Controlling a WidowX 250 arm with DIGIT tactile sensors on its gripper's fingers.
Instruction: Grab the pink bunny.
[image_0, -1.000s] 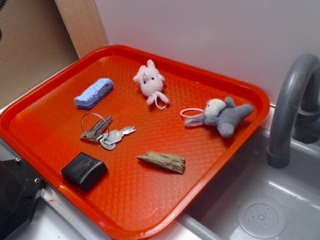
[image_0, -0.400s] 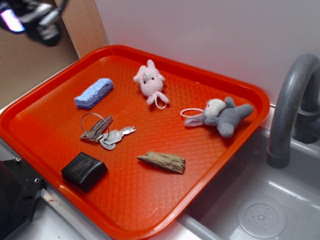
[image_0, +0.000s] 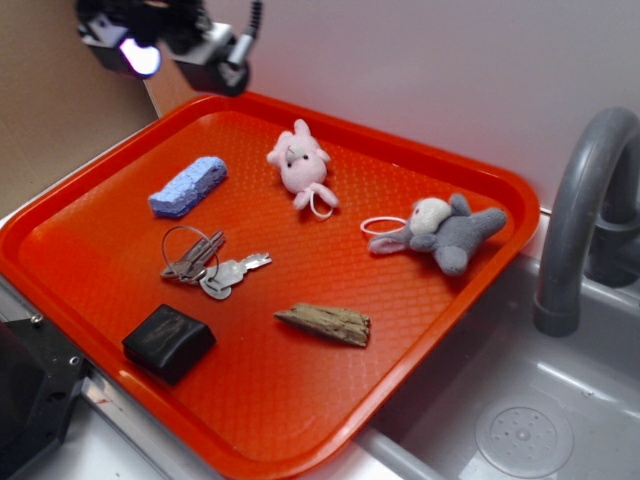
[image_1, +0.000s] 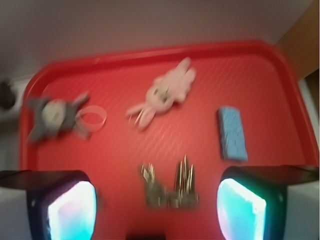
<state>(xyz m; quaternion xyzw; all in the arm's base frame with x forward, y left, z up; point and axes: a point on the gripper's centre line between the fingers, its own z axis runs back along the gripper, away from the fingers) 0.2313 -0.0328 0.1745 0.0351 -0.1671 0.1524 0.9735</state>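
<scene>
Overhead, the hand (image_0: 165, 45) hangs high above the far left corner of the red tray (image_0: 430, 330), its two fingers spread wide and holding nothing. Ahead of it and in the upper middle of the wrist view lies the pink bunny (image_1: 165, 95), flat on its back, loop cord trailing toward the keys (image_1: 167, 187). A good grasp probably means centring over the body, turning the fingers across its narrow middle, and descending clear of the cord. Just beside the hand's path sits a blue sponge (image_0: 188, 185); well apart lie a grey plush (image_0: 445, 230), a wood chip (image_0: 325, 323) and a black block (image_0: 168, 341). Beyond the tray: sink (image_0: 520, 420), faucet (image_0: 580, 200), white wall.
</scene>
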